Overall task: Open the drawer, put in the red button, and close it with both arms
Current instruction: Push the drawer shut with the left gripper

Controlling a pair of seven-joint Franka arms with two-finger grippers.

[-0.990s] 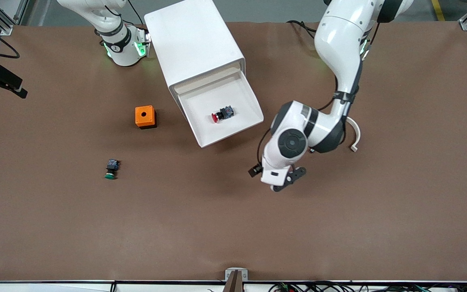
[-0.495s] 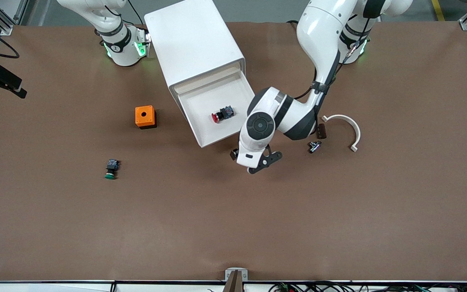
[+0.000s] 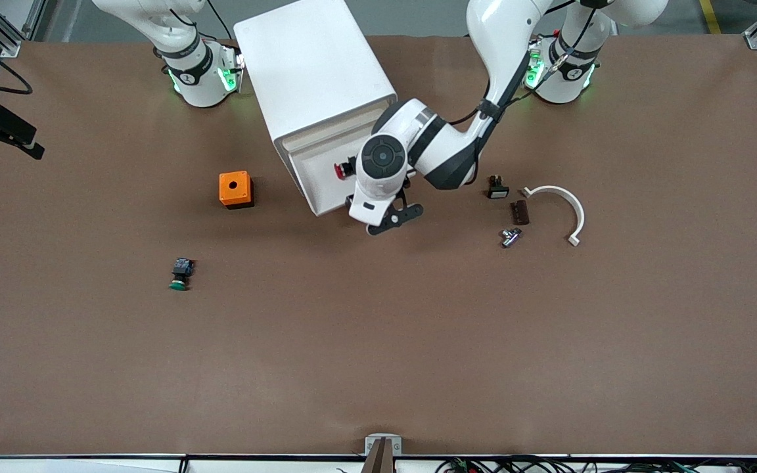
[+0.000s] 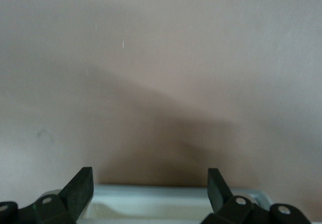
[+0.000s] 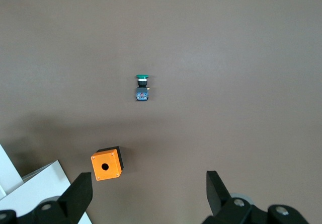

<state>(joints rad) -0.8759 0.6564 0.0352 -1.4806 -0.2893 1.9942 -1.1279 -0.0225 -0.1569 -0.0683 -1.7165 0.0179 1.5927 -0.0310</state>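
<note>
The white cabinet [image 3: 316, 72] stands between the arm bases, its drawer [image 3: 313, 190] partly open. The red button [image 3: 340, 169] lies in the drawer, half hidden by the left arm's wrist. My left gripper [image 3: 388, 222] is at the drawer's front, open and empty. In the left wrist view its fingers [image 4: 80, 186] straddle the drawer's white front edge [image 4: 171, 199]. My right gripper [image 5: 148, 178] is at the left edge of the front view; the right wrist view shows it open and empty, high over the table near the cabinet's corner [image 5: 35, 189].
An orange box [image 3: 236, 189] sits beside the drawer toward the right arm's end. A green-capped button [image 3: 181, 272] lies nearer the front camera. Three small parts [image 3: 498, 188] and a white curved piece [image 3: 566, 203] lie toward the left arm's end.
My left arm has swung in toward the cabinet. The drawer has slid partway in, and the red button has moved with it. The right arm has not moved.
</note>
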